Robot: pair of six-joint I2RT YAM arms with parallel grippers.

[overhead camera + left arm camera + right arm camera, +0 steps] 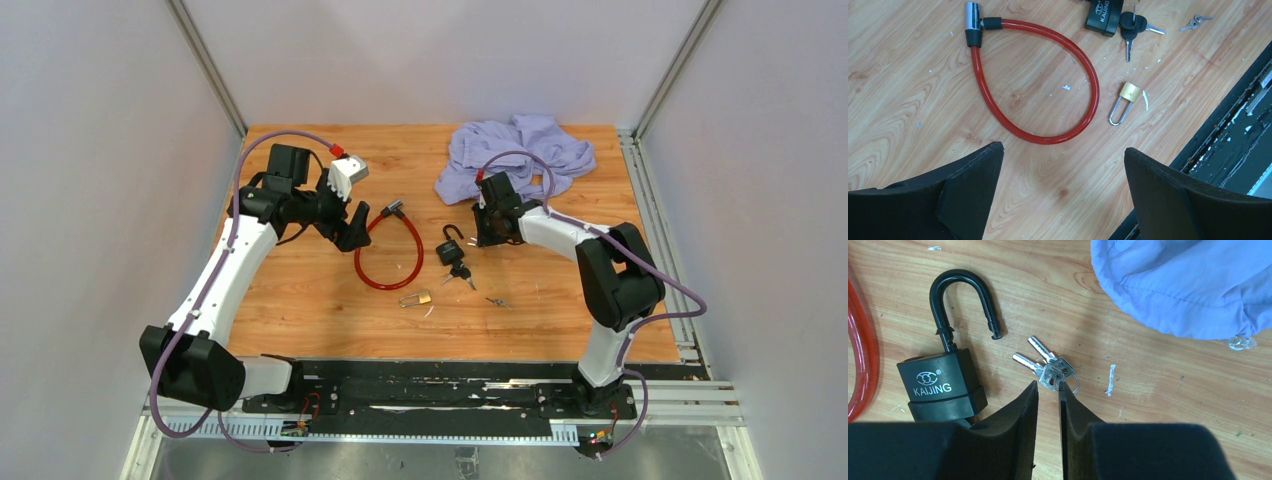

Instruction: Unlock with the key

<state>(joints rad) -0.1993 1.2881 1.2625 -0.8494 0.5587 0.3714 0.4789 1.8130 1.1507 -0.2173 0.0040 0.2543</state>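
A: Your right gripper is hanging just near of the silver keys; its jaws are standing almost together, only a thin slit showing; I cannot tell whether they are pinching a key head or merely touching it.

B: The blades are pointing far-left, heads and ring lying closest to your tips; you are facing them roughly along their long axis.

A: The padlock is lying just left of those keys, its shackle looking sprung; the brass lock is sitting nearer and left, well apart, looking shut.

B: Your left gripper is hovering wide apart over the cable lock, holding nothing; your right arm is sitting far closer to the keys.
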